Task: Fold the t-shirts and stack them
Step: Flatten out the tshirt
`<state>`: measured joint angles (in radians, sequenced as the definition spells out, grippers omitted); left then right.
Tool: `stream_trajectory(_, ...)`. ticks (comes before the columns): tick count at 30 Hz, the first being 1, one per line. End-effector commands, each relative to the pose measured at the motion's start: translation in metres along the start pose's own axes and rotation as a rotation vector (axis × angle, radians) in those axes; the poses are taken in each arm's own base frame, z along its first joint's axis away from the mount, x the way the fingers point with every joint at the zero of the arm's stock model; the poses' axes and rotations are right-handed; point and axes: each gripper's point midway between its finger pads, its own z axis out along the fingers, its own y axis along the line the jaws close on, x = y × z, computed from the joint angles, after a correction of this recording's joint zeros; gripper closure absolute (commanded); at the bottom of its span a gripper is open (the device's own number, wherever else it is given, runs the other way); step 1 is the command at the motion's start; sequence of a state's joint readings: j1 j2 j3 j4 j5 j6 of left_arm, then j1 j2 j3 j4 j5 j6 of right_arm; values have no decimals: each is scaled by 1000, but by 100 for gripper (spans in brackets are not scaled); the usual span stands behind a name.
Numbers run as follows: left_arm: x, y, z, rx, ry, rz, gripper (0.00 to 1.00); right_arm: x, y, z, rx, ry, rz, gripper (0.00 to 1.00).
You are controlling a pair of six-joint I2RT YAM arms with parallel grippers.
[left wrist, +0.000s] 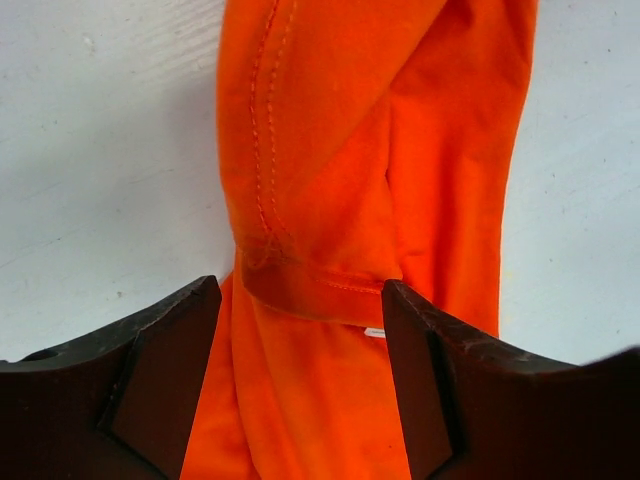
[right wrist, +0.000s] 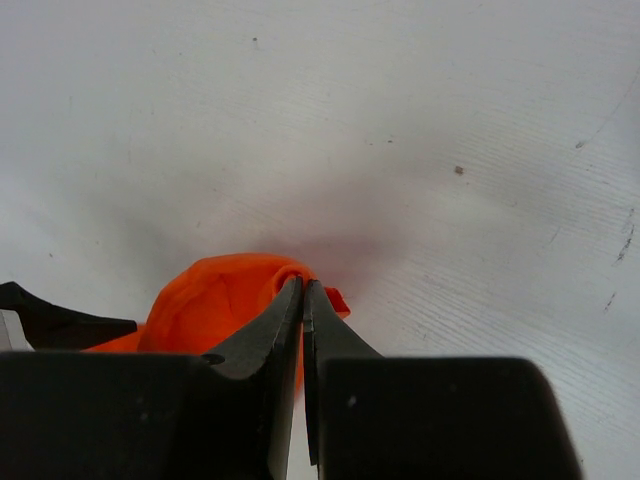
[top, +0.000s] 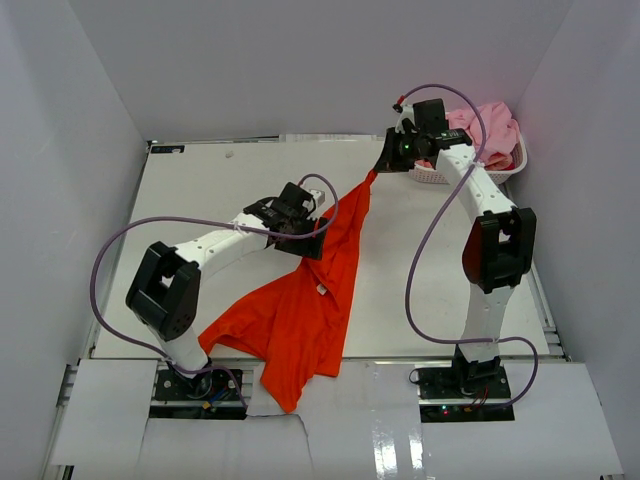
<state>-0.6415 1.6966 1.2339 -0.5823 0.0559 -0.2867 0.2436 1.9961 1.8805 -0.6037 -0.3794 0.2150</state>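
Note:
A bright orange-red t-shirt lies unfolded, drawn in a long band from the table's middle back to its near edge, where its lower part hangs over. My right gripper is shut on the shirt's far tip, its jaws pressed together well above the table. My left gripper stands open over the band, one finger on each side of the bunched cloth and collar seam. More t-shirts, light pink, are heaped in the basket at the back right.
The white perforated basket stands at the table's far right corner, just behind my right wrist. White walls close in the white table on three sides. Purple cables loop beside both arms.

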Motion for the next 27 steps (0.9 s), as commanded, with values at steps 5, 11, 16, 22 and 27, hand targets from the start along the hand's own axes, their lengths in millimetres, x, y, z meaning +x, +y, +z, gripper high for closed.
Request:
stream_trajectory(5,-23,-13,-14,60,-66,11,36,-14,7,-9,-13,-50,-49,92)
stream_trajectory(11,-15,-8,-6,41,-40,1,36,-13,9,-8,-26,-47,-50,92)
stream_trajectory(16,-14,-4,-4,39,-32,-13,50,-15,10,-12,-19,-57,-55,92)
stream_trajectory(22,-13,3,1,47,-9,-46,100,-15,12,-13,-27,-59,-57,92)
stream_trajectory(27,-17,4,1,53,-11,-54,100,-16,15,-18,-33,-67,-61,92)
